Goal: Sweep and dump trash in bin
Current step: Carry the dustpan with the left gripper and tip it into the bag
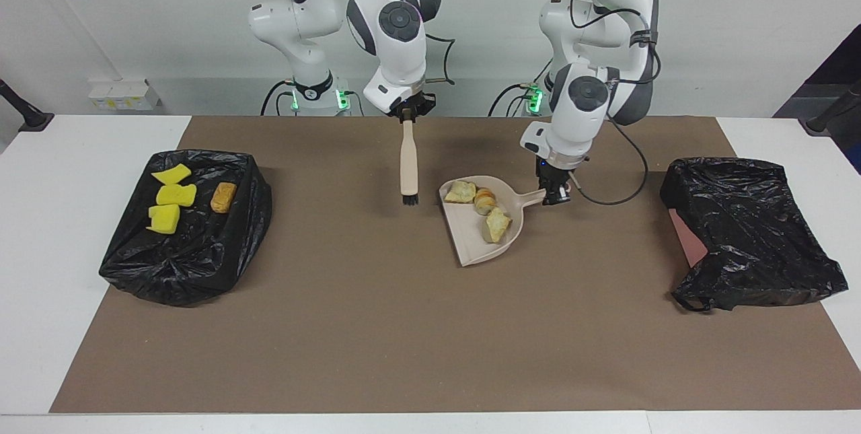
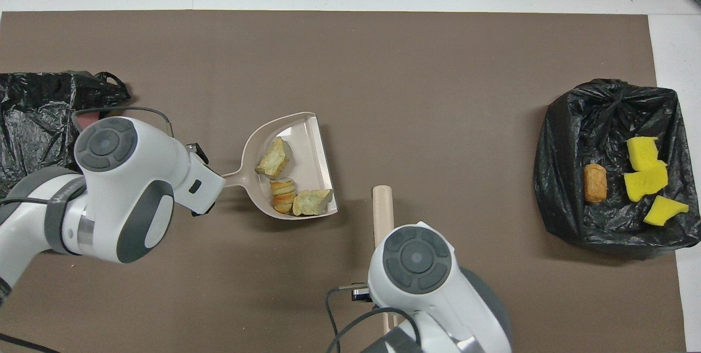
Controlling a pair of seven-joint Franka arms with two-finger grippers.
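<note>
— Brown mat (image 1: 403,340) over a white table (image 1: 67,219), is that the whole setting?

— Yes, with two black bin bags on it. One bag (image 1: 195,266) sits toward the right arm's end and has three yellow chunks (image 1: 171,198) and an orange-brown chunk (image 1: 223,197) lying on top of it. The other bag (image 1: 753,232) sits toward the left arm's end, with something pinkish showing at its edge.

— Where are the pale chunks?

— Three tan chunks (image 1: 481,208) lie in the beige dustpan (image 1: 471,245), near the middle of the mat.

— Who has the dustpan?

— The left gripper (image 1: 557,197) is pinched on the tip of its handle. I cannot tell whether the pan rests on the mat or is slightly lifted.

— And the other arm?

— The right gripper (image 1: 409,114) is clamped on the brush (image 1: 408,165), which is held roughly level, pointing away from the arm, over the mat beside the dustpan. The bristles do not touch the pan; whether they touch the mat I cannot tell.
</note>
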